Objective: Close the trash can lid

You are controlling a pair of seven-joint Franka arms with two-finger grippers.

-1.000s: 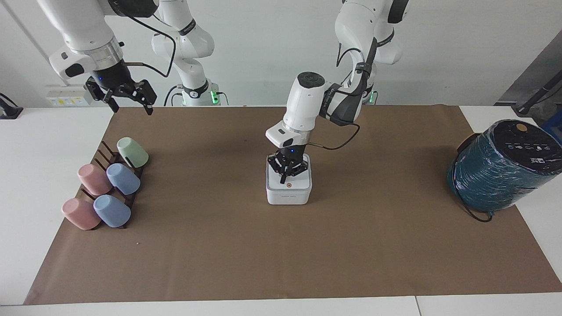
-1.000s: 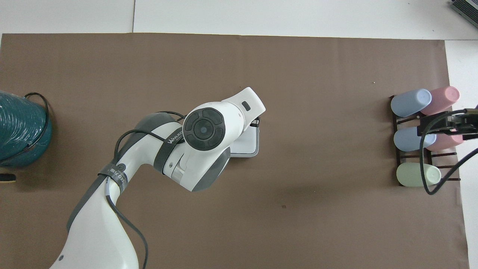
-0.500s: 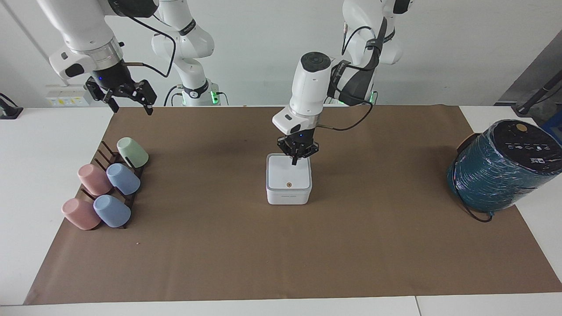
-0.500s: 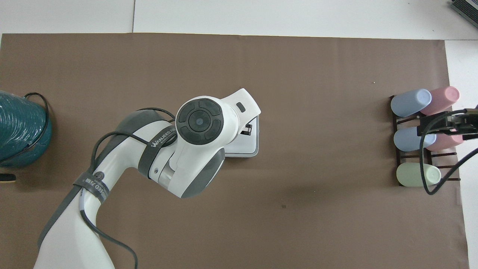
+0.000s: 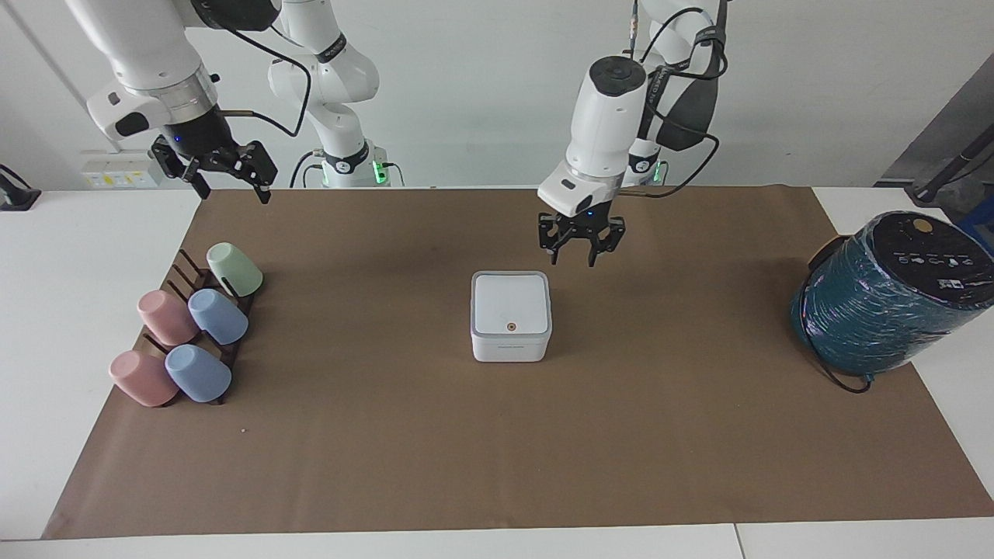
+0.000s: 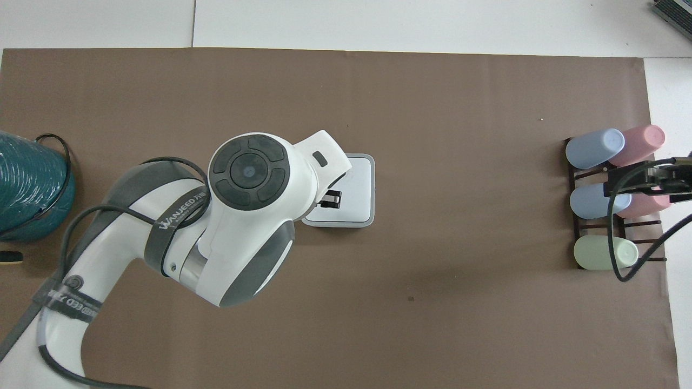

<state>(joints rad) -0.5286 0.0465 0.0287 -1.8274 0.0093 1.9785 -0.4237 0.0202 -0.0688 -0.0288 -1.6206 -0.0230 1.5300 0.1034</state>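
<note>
1. right gripper: raised in the air over the edge of the brown mat at the right arm's end of the desk. its fingers are spread apart and hold nothing. this arm waits.
2. cup rack: lies below the right gripper's fingers on the mat, carrying five pastel cups on their sides. no contact with the fingers. not part of the task.
3. trash can: stands on the mat at the desk's middle, well apart from the right gripper's fingers, and just below and beside the left gripper's fingers, toward the right arm's end from them.
4. lid: lies flat and square on the trash can, orange-ringed dot upward. the grey rim shows evenly around it in both views, with no raised edge and no visible gap. judged fully seated.
5. left gripper: hangs in the air clear of the lid, over bare mat just beside the trash can's corner nearest the robots. its fingers are apart and empty. from overhead a fingertip overlaps the can's edge, but the facing view shows clear space between.
6. teal wrapped cylinder: at the left arm's end of the desk, well apart from the left gripper's fingers. untouched.
7. progress: closing appears complete. nothing grips or presses the lid. judged remaining: only to bring the left arm away to rest. no defect observed.
</note>
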